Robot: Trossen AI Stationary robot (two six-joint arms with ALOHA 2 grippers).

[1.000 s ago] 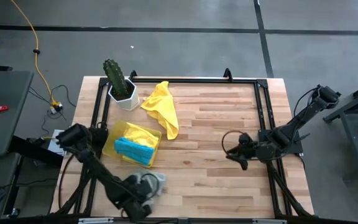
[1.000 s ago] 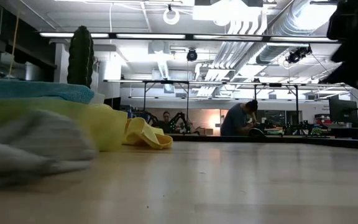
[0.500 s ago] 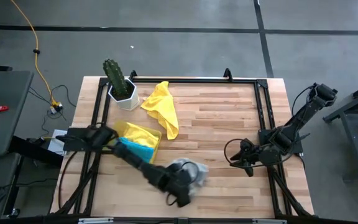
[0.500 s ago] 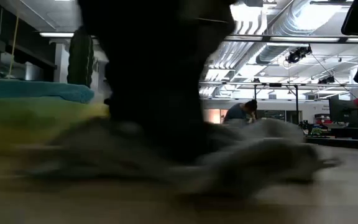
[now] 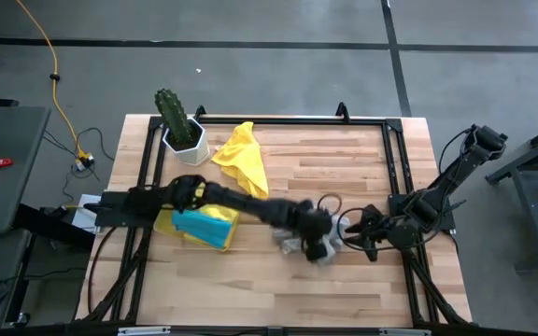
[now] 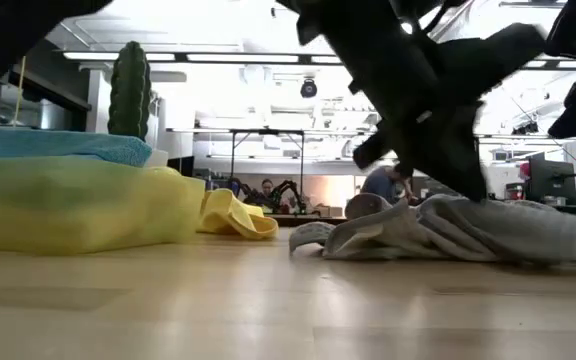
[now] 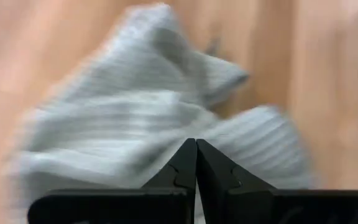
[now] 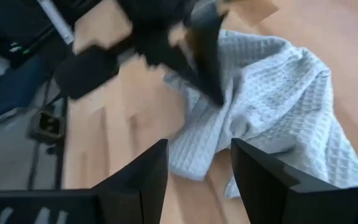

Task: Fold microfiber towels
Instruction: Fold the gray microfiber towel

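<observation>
Four towels: one grey (image 5: 311, 245), one turquoise (image 5: 201, 227), two yellow (image 5: 242, 162). One tray (image 5: 165, 221), one cactus (image 5: 171, 114) at eleven o'clock. Two grippers: left (image 5: 320, 233), right (image 5: 355, 229).

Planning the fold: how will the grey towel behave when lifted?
Probably floppy: the grey towel lies crumpled in soft folds on the table. Likely light, bunching under the shut left pincer. Its waffle weave should resist slipping.
</observation>
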